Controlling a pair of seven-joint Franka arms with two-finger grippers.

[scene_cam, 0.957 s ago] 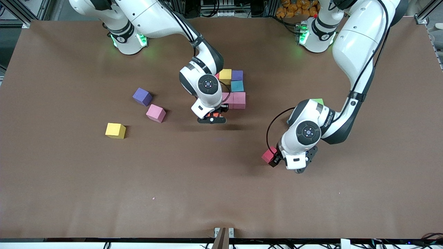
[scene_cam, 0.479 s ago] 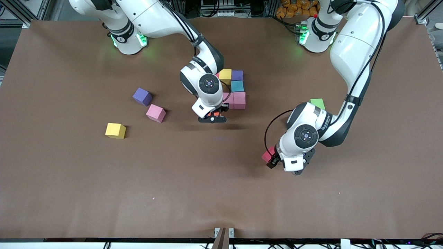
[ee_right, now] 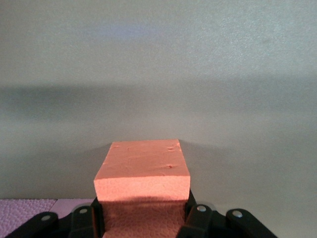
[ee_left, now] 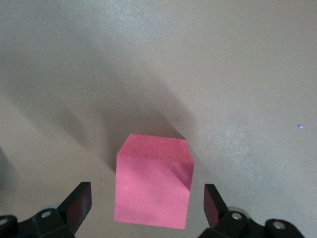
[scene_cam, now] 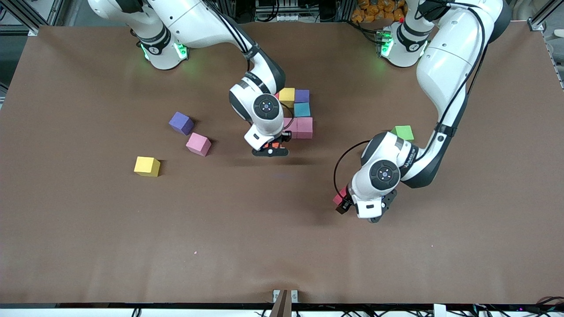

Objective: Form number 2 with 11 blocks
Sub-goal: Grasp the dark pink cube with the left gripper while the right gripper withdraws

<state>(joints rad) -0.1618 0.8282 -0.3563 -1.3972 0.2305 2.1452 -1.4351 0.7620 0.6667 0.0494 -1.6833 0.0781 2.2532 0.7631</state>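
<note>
The right gripper (scene_cam: 269, 147), centre of the front view, hides most of what it grips: only a sliver of orange block (scene_cam: 274, 145) shows under the wrist, but in the right wrist view the orange block (ee_right: 142, 171) sits clamped between the closed fingers (ee_right: 84, 220), just beside the pink blocks at the near edge of the cluster. The partial digit (scene_cam: 296, 112), upper centre, is partly covered by that arm; visible there are one yellow block (scene_cam: 287, 95), one purple block (scene_cam: 302, 95), one light blue block (scene_cam: 302, 109), one pink block (scene_cam: 305, 127) and a slice of a second pink block (scene_cam: 288, 124); a red sliver at the arm's edge is too hidden to count. The left gripper (scene_cam: 352, 207), lower right of centre, stands wide open around a red block (scene_cam: 340, 197), mostly hidden in the front view; in the left wrist view the block (ee_left: 153, 186) looks pink-red, on the table, fingers (ee_left: 79, 203) clear of both sides. Loose blocks at centre left: one purple (scene_cam: 181, 123), one pink (scene_cam: 198, 144), one yellow (scene_cam: 147, 166). One green block (scene_cam: 403, 132) lies beside the left arm, its lower edge cut off by the wrist.
</note>
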